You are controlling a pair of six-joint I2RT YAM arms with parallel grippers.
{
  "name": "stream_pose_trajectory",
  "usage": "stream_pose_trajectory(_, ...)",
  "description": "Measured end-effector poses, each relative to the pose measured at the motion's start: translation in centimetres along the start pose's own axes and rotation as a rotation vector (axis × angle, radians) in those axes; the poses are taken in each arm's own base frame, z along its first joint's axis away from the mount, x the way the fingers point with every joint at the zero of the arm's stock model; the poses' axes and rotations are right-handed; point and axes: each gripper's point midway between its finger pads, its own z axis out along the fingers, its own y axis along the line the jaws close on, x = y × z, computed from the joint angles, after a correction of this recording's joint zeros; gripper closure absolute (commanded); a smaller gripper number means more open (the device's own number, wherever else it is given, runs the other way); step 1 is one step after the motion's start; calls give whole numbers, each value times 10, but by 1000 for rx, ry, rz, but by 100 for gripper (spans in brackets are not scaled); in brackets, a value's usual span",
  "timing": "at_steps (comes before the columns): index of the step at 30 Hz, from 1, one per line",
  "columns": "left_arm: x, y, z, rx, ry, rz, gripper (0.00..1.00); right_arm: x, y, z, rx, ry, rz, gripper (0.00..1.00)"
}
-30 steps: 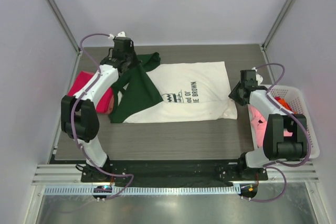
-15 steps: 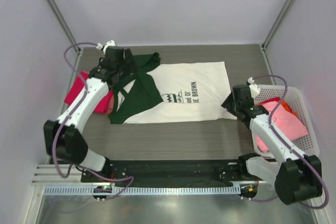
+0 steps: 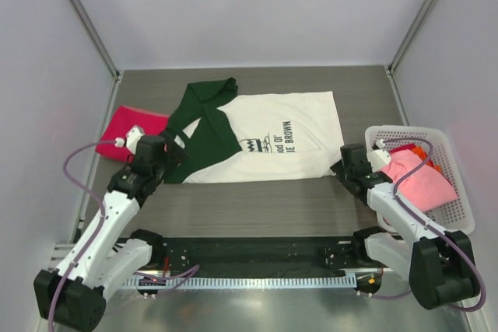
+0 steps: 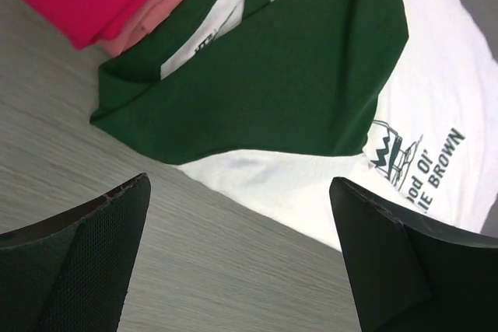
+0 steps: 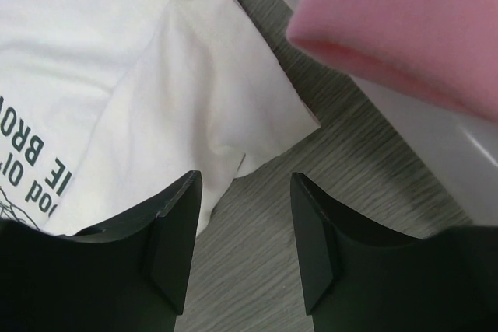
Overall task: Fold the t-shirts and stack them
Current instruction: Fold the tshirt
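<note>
Jaws of left gripper point(image 4: 240, 186) are spread wide, empty; right gripper point(image 5: 245, 184) is parted, empty, over cream shirt point(image 3: 272, 141) corner, shirt laid flat mid-table. Basket point(image 3: 405, 129) with pink shirt point(image 3: 420, 176) is shown whole only from top.

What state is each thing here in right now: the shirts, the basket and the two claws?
Cream-white shirt, spread flat, one green sleeve folded inward.
Magenta-red shirt, folded, lying left of the cream-white one.
Basket, upright, holding clothes.
Pink shirt, bunched up inside the basket.
Left claw, open, empty.
Right claw, open, empty.
</note>
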Motion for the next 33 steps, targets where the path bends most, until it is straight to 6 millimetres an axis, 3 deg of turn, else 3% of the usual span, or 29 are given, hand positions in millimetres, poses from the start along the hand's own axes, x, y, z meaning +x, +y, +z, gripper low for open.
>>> stream_pose_trajectory(4,9,19,-6,9,-36,-99,4,-2,2,8,10,-33,57,47)
stream_pose_trajectory(11,34,53,5,-39,-43,-212,7,-11,0,24,63,-113,121,49)
stream_pose_trajectory(17,40,61,9,-53,-46,-271,8,-3,-1,34,86,-108,147,51)
stream_pose_trajectory(24,44,64,16,-75,-46,-301,11,1,-1,30,95,-109,127,53)
stream_pose_trajectory(33,59,78,33,-129,-31,-330,23,-5,3,10,97,-140,79,53)
